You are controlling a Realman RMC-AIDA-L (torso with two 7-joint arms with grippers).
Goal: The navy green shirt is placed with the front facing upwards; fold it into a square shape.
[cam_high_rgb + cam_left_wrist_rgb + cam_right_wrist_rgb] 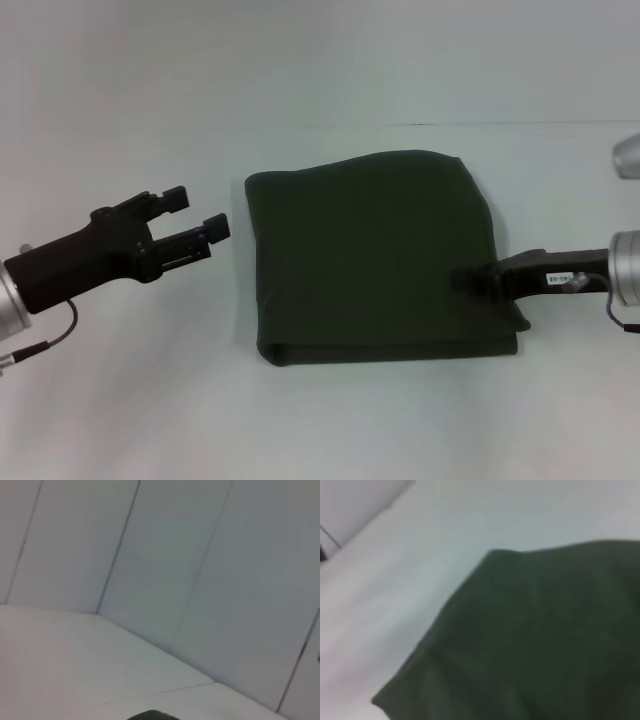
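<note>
The left wrist view shows mostly a pale wall made of panels, with thin dark seams running between them at a slant. Below the wall lies the white desk, and a faint line crosses its surface. At the lower edge of the picture a small dark rounded shape is visible; what it is cannot be told.

The left hand hangs at the left, fingers spread apart. The right hand reaches in low from the right, arm level.
</note>
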